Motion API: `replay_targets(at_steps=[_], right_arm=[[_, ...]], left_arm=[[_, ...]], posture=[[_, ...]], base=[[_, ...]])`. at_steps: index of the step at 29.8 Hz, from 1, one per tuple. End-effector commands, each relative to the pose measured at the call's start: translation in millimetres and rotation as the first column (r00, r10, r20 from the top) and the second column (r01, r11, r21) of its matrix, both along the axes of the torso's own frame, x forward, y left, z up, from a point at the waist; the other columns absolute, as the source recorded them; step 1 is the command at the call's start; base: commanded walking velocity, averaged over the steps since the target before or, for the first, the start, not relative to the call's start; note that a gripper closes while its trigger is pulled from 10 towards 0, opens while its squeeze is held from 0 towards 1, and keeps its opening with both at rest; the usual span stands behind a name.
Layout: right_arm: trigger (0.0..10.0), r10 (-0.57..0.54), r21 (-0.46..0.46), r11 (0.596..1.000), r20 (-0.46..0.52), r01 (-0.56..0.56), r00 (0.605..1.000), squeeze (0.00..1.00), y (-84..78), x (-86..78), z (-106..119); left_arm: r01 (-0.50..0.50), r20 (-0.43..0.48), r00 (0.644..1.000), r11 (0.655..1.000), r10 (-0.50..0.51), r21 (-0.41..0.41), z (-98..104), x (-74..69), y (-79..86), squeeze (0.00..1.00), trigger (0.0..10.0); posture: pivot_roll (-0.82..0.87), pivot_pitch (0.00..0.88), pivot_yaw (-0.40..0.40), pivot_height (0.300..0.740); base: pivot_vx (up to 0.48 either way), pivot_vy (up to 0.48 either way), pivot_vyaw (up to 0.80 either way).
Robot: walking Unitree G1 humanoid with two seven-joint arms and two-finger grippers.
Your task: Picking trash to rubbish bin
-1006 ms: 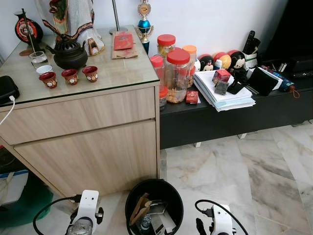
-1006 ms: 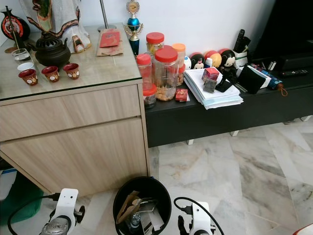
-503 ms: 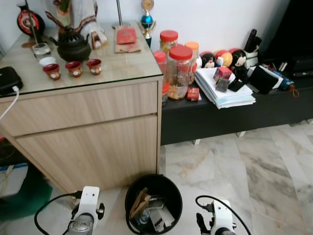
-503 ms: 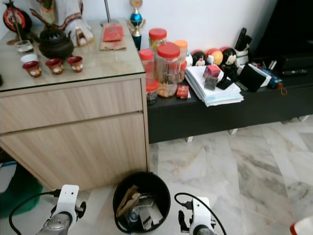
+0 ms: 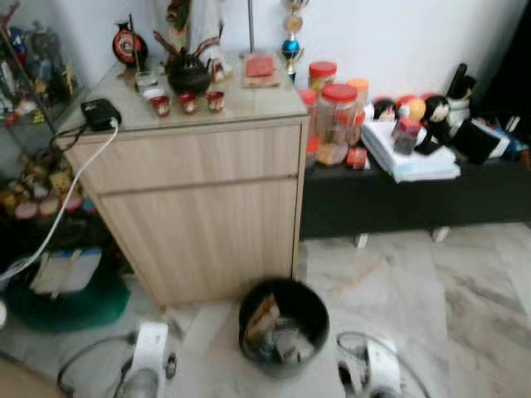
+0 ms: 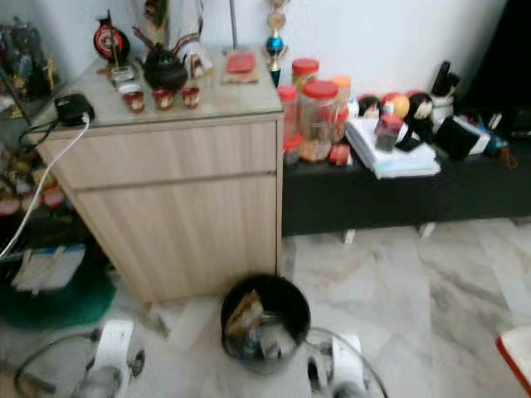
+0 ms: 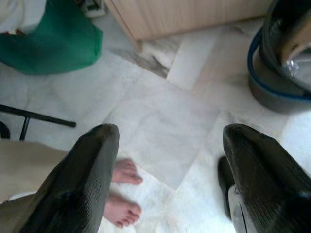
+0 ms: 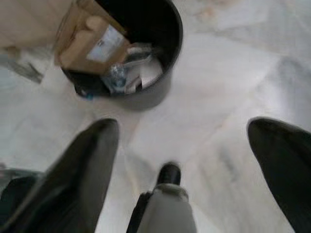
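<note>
- The camera had pulled back since the earlier frame; the rubbish bin (image 5: 283,322) sat farther ahead.
- Left gripper (image 7: 167,165) and right gripper (image 8: 184,145) hung low, fingers spread, empty.

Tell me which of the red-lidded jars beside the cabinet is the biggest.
The front-centre jar with the widest red lid: it is the fattest, with pale snacks inside. The jar behind it and the others are slimmer.

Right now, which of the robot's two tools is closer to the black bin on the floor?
The right tool, by a little, close beside the black bin. The left tool hangs farther off on the bin's other side.
</note>
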State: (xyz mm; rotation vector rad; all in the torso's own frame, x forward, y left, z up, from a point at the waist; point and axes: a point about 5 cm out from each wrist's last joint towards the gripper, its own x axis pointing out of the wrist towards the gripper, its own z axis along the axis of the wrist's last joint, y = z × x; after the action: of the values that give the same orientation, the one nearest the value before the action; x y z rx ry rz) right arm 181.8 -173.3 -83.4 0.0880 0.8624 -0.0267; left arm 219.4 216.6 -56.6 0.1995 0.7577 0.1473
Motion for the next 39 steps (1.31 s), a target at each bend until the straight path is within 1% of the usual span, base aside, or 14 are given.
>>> replay_targets(at_steps=[1, 10, 14, 29, 39], right_arm=[[10.0, -0.01, -0.006, 1.0, 0.006, 0.01, 1.0, 0.0, -3.9, 1.4, 1.1], [10.0, -0.013, -0.006, 1.0, 0.015, 0.013, 1.0, 0.0, -5.6, 2.3, 1.9], [10.0, -0.017, -0.009, 1.0, 0.017, 0.017, 1.0, 0.0, -6.6, 2.3, 2.1], [10.0, -0.025, -0.009, 1.0, 0.018, 0.025, 1.0, 0.0, -6.4, 0.6, 1.4], [10.0, -0.035, -0.008, 0.999, 0.028, 0.035, 0.999, 0.0, -6.0, 0.8, 1.8]], left_arm=[[-0.006, 0.01, 1.0, 1.0, 0.006, -0.013, 2.2, 4.7, -2.5, 0.0, 10.0], [-0.012, 0.011, 1.0, 1.0, 0.013, -0.019, 1.9, 4.7, -4.0, 0.0, 10.0], [-0.014, 0.013, 1.0, 1.0, 0.014, -0.021, 2.1, 5.0, -3.9, 0.0, 10.0], [-0.012, 0.017, 1.0, 1.0, 0.012, -0.024, 3.2, 7.1, -4.5, 0.0, 10.0], [-0.01, 0.01, 1.0, 1.0, 0.01, -0.019, 2.9, 6.4, -3.1, 0.0, 10.0]], posture=[[-0.07, 0.0, -0.001, 0.74], [-0.07, 0.0, -0.005, 0.74], [-0.08, 0.0, -0.003, 0.74], [-0.08, 0.0, -0.002, 0.74], [-0.08, 0.0, 0.013, 0.74]], base=[[-0.244, 0.0, 0.0], [-0.214, 0.0, 0.0], [-0.06, 0.0, 0.0], [0.0, 0.0, 0.0], [0.0, 0.0, 0.0]])
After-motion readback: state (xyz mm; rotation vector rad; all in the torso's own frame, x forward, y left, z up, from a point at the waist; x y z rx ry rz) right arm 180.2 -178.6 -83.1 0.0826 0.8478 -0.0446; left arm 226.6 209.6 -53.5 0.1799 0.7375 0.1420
